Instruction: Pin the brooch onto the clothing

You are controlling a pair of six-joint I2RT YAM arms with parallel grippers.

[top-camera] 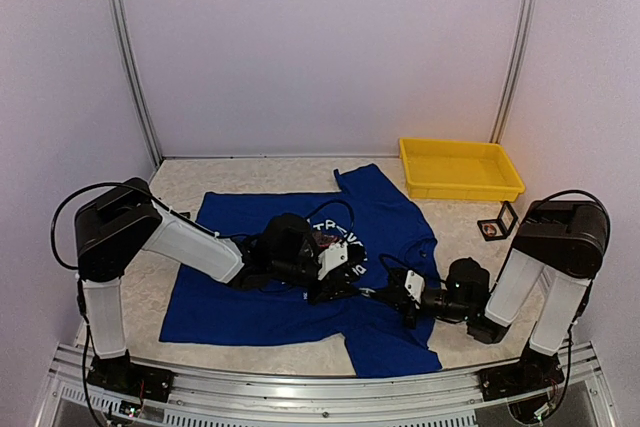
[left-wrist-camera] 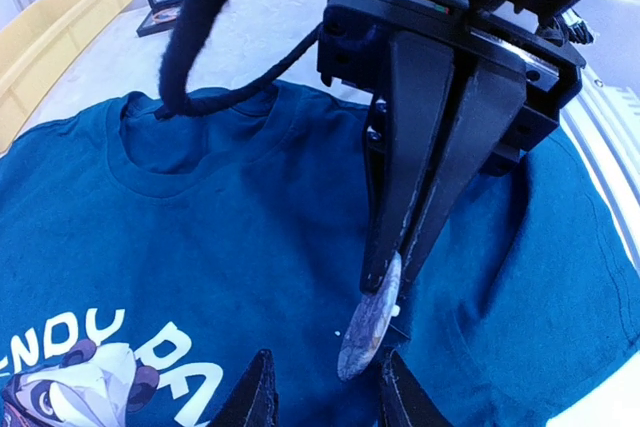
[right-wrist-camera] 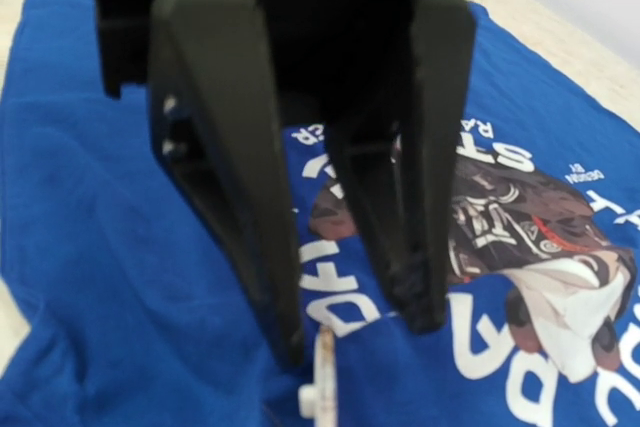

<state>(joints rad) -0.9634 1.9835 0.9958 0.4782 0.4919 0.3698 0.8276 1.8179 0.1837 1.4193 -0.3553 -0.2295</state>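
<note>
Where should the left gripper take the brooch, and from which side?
Probably grip the brooch across its flat faces at the free lower rim, coming from opposite the right gripper, which pinches the upper rim. The disc stands edge-on between the left gripper's open jaws.

Blue T-shirt [top-camera: 250,297] lies flat on the speckled beige table [top-camera: 180,182], its white chest print partly covered by the arms. Left arm [top-camera: 190,247] reaches in from the left. Left gripper [top-camera: 349,282] is low over the shirt by the print. Right arm [top-camera: 530,267] is folded down, forearm near the table. Right gripper [top-camera: 386,294] points left, its tip just beside the left one. Finger positions unresolved at this size. Yellow tray [top-camera: 460,183] at back right. Small black frame [top-camera: 496,223] stands between the tray and the right arm.
</note>
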